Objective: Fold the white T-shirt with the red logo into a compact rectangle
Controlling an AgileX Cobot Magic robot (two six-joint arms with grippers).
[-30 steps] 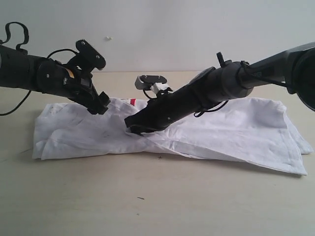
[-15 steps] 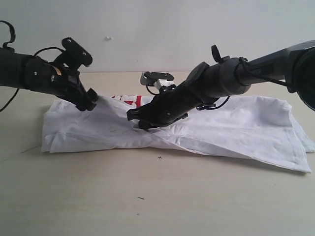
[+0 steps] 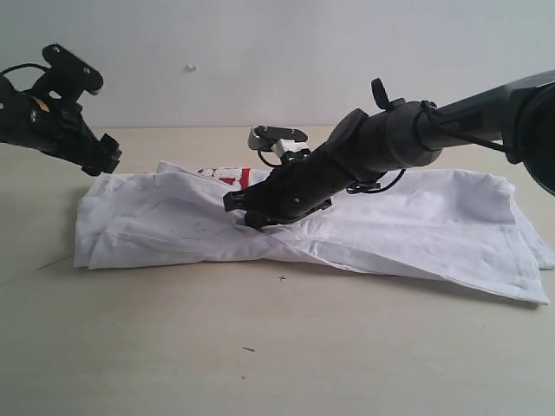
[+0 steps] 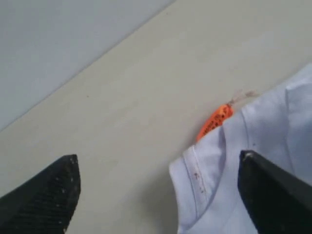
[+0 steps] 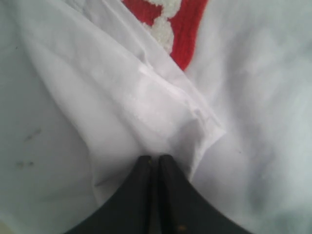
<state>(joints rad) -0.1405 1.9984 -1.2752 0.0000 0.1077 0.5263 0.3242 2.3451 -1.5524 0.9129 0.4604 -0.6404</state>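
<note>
While its two black fingers press tightly together, the right gripper pinches a raised fold of the white T-shirt at its tips. Just beyond that fold, part of the red logo shows, with puffy white lettering on it. The right arm reaches across the middle of the shirt, low over the cloth. The left gripper hangs wide open and holds nothing, above the shirt's far left corner and clear of the fabric. Between its spread fingers lie the shirt's collar and a small orange tag beside bare tabletop. The shirt lies crumpled and spread lengthwise across the pale table, its left part bunched into folds.
</note>
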